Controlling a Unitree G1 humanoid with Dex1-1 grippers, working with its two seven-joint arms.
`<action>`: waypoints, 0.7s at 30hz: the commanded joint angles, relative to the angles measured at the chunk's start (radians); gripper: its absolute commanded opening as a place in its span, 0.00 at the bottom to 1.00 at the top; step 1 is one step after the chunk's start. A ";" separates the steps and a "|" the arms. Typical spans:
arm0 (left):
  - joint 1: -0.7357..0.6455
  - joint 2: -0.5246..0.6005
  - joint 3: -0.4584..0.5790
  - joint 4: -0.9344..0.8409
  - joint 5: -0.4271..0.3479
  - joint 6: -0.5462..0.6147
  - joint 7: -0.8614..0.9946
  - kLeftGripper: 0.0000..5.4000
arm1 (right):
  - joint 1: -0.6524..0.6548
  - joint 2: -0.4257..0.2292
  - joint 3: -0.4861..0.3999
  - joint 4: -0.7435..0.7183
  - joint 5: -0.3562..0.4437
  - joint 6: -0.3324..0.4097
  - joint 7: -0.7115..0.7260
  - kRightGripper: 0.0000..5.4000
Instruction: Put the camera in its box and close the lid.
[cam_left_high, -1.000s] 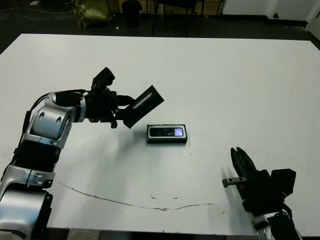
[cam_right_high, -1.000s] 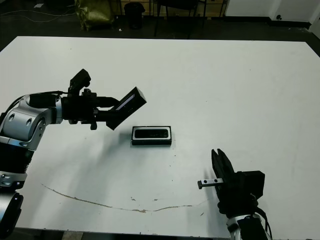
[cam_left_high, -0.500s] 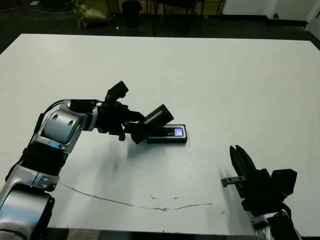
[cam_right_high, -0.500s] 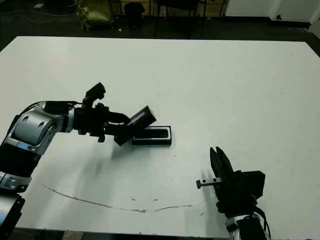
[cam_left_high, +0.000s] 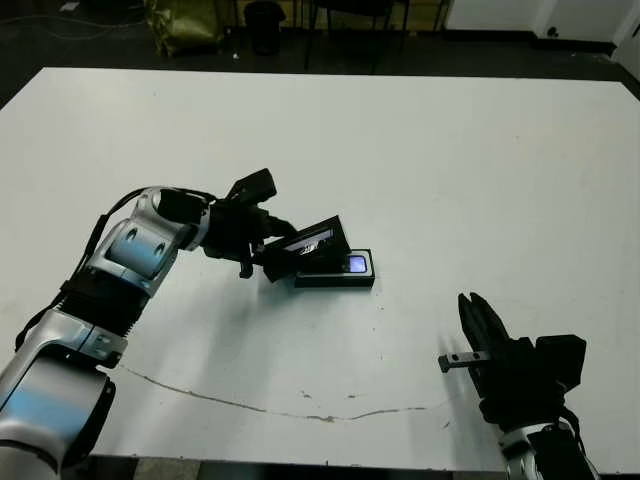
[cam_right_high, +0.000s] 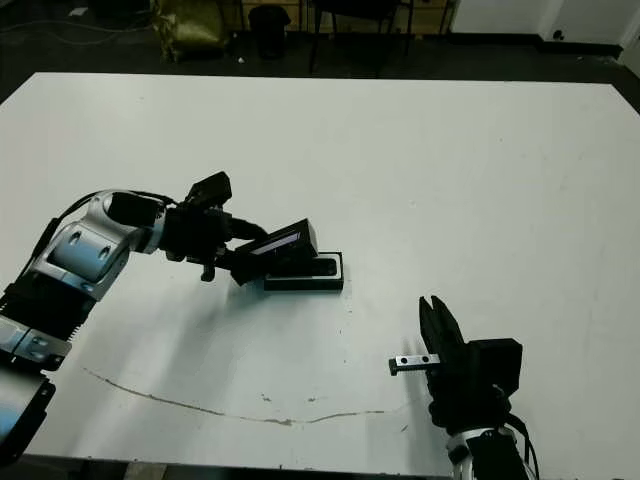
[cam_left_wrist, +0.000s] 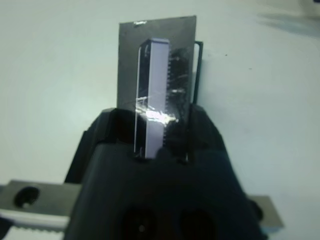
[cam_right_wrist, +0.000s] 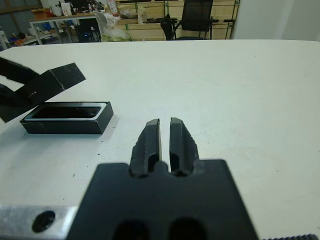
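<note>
Nearest the table's front edge, toward its right corner, my right gripper hangs idle above the white table, its two black fingers drawn narrow with only a slit between them, holding nothing. A thin brownish crack line runs along the tabletop near that same front edge, well apart from the work.

Farther in, about mid-table, the shallow black rectangular box with its white lining lies flat. The small black oblong camera appears to lie inside it already, its bluish glassy patch showing, though part of the tray is hidden by the lid.

My left gripper is clamped on one end of the flat black rectangular lid with the glossy grey-lilac strip, which is tilted over the box's left end; whether it touches the rim I cannot tell.

So, as I judge it, the camera is in; seating the lid level remains. Nothing stands in the way.

Beyond the far edge are chairs and a bag on a dark floor.
</note>
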 joint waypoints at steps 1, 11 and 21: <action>-0.015 0.000 -0.010 0.013 0.029 -0.037 -0.012 0.36 | 0.050 0.010 -0.011 0.044 0.007 -0.020 0.011 0.00; -0.003 -0.011 0.033 -0.040 -0.054 0.131 -0.068 0.36 | 0.046 0.015 -0.005 0.046 -0.009 -0.016 -0.002 0.00; 0.024 -0.013 0.053 -0.120 -0.122 0.282 -0.044 0.36 | 0.041 0.021 -0.013 0.079 0.024 -0.046 0.019 0.00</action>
